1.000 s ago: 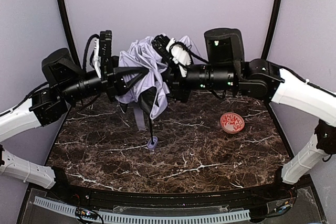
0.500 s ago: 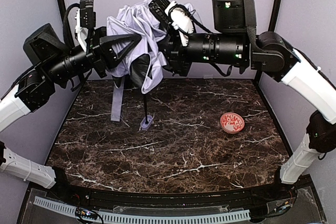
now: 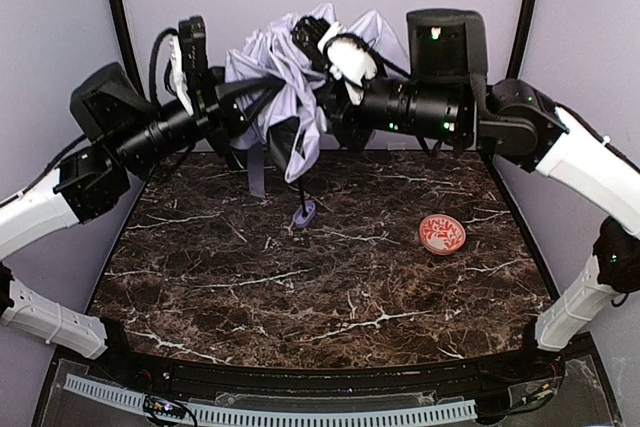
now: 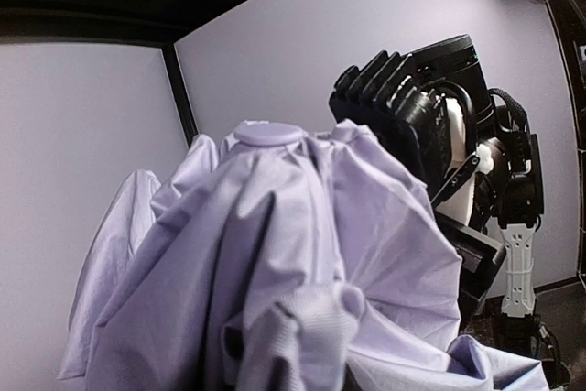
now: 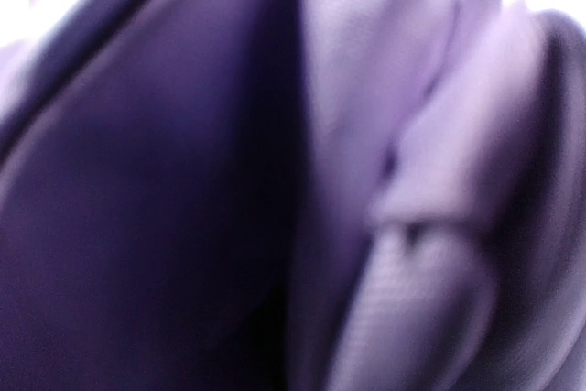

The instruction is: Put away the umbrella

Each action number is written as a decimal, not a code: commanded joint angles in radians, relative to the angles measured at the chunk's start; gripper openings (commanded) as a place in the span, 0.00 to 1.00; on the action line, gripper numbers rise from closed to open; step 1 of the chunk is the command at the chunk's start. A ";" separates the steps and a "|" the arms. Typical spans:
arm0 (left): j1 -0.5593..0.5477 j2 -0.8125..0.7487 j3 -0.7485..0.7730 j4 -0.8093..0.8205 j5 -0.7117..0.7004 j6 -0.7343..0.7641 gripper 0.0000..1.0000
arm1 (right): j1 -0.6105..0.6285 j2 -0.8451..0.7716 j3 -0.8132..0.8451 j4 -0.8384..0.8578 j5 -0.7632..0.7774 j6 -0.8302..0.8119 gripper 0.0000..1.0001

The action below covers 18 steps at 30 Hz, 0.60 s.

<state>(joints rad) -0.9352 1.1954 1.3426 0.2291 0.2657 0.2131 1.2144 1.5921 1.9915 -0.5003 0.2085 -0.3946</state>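
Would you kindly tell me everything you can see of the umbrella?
The umbrella is a crumpled, half-folded canopy of pale lavender cloth with dark lining, held above the back of the table. A round cap tops it. A thin black shaft hangs down to a small lavender handle well above the table, and a cloth strap dangles beside it. The left tool and right tool reach into the cloth from either side.

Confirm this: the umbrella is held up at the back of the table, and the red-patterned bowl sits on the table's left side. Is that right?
Wrong side: the top external view shows the red-patterned bowl on the table's right side. The umbrella is indeed held up at the back.
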 commanded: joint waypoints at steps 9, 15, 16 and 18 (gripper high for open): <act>-0.007 -0.017 -1.039 0.566 -0.088 -0.342 0.13 | -0.069 0.069 -0.954 0.732 -0.179 0.470 0.00; -0.008 -0.001 -0.895 0.461 -0.104 -0.249 0.12 | -0.070 0.124 -0.668 0.515 -0.139 0.358 0.00; -0.008 -0.017 -0.834 0.404 -0.097 -0.222 0.13 | -0.070 0.113 -0.616 0.482 -0.126 0.324 0.00; -0.008 -0.046 -0.716 0.292 -0.088 -0.176 0.13 | -0.072 0.091 -0.511 0.411 -0.111 0.262 0.00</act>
<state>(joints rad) -0.9337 1.2060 0.4305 0.6430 0.1352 -0.0673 1.1305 1.7512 1.2636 -0.1268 0.1165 -0.0479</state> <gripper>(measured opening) 0.127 0.063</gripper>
